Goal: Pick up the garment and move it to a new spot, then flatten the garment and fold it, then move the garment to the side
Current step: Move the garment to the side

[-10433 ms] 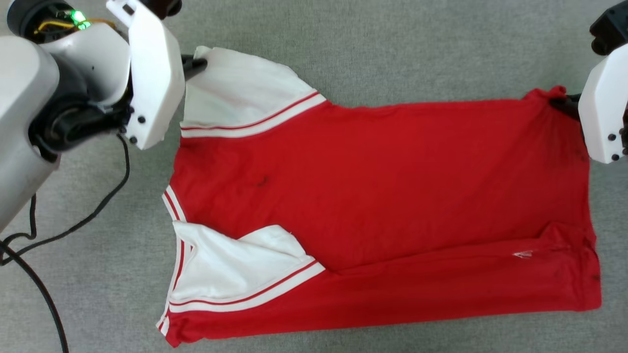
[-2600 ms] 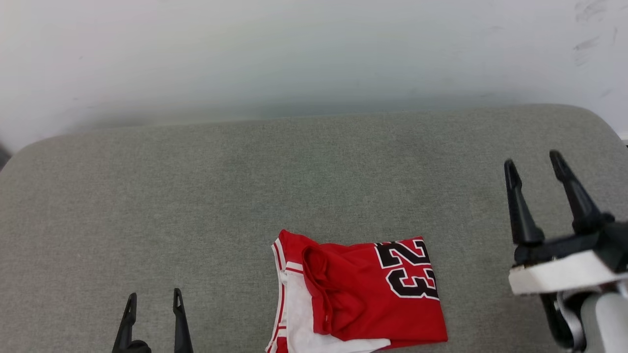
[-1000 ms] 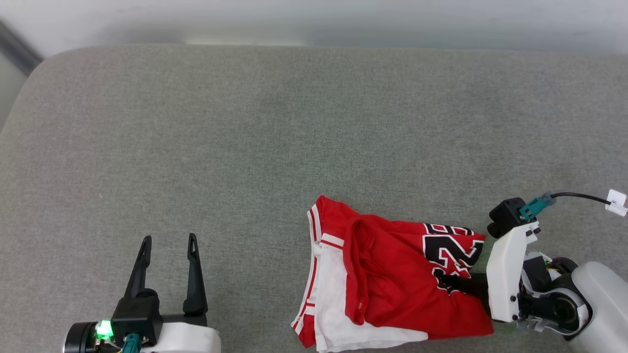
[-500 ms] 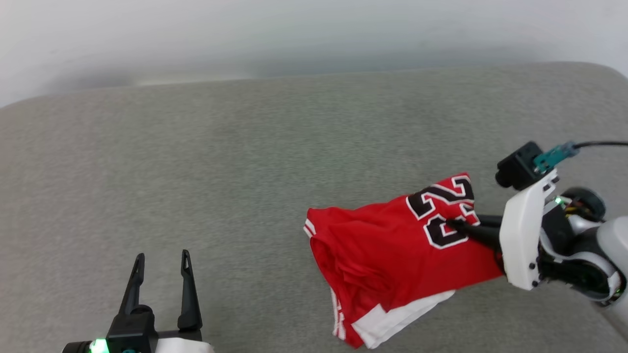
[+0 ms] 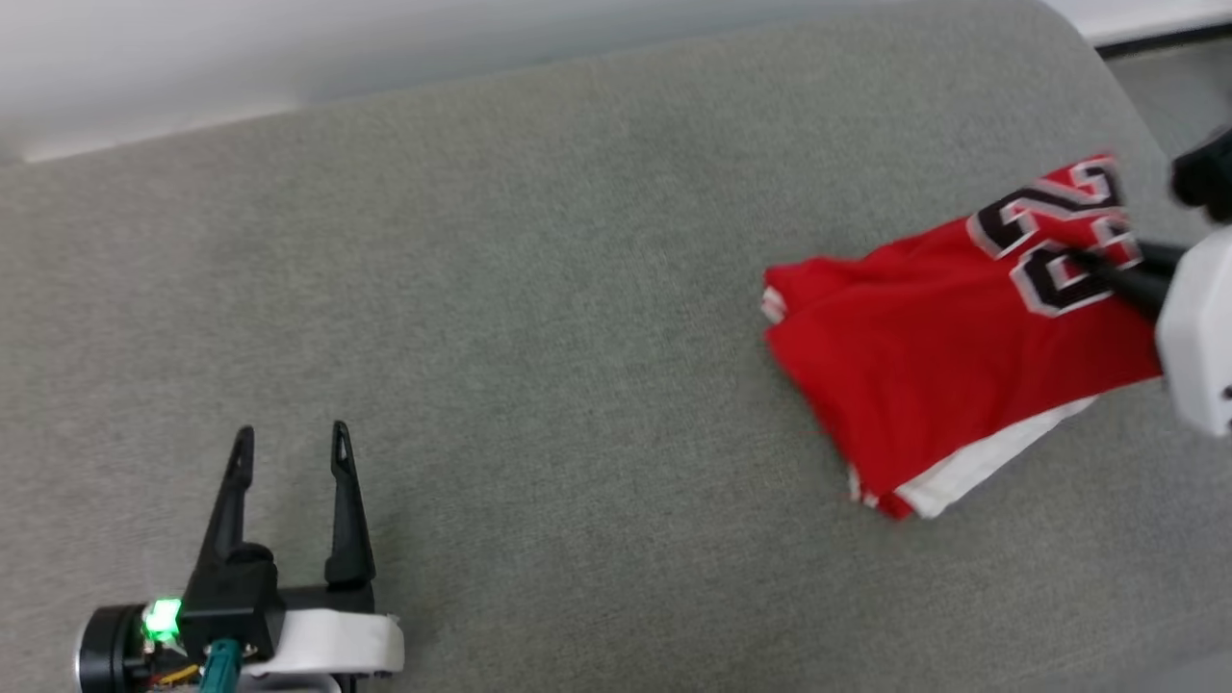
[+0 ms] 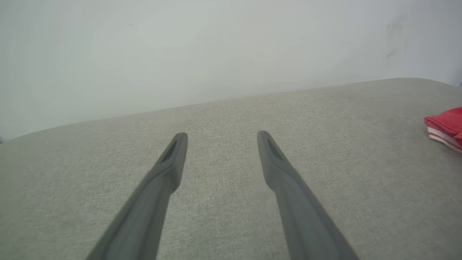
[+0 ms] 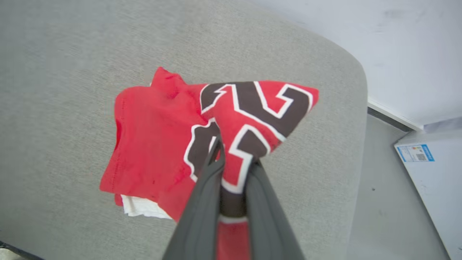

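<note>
The garment [image 5: 924, 356] is a folded red bundle with black-and-white numbers and a white edge underneath, near the right end of the grey cushion [image 5: 539, 289]. My right gripper [image 5: 1107, 269] is shut on its numbered corner. In the right wrist view that gripper [image 7: 234, 159] pinches the printed fabric up while the rest of the garment [image 7: 151, 141] trails on the cushion. My left gripper [image 5: 289, 438] stands open at the lower left, far from the cloth, with nothing between its fingers. The left wrist view shows this gripper [image 6: 222, 136] open over bare cushion, with a red corner of the garment [image 6: 445, 124] at the right edge.
The cushion's rounded right edge [image 7: 355, 119] lies just beyond the garment, with grey floor [image 7: 382, 202] below it. A white box with a blue label [image 7: 429, 173] stands on that floor. A pale wall [image 6: 216, 50] runs behind the cushion.
My right gripper, still shut on the garment, has drawn it rightward toward the cushion's right end. The head view has also turned. The left gripper has opened and moved.
</note>
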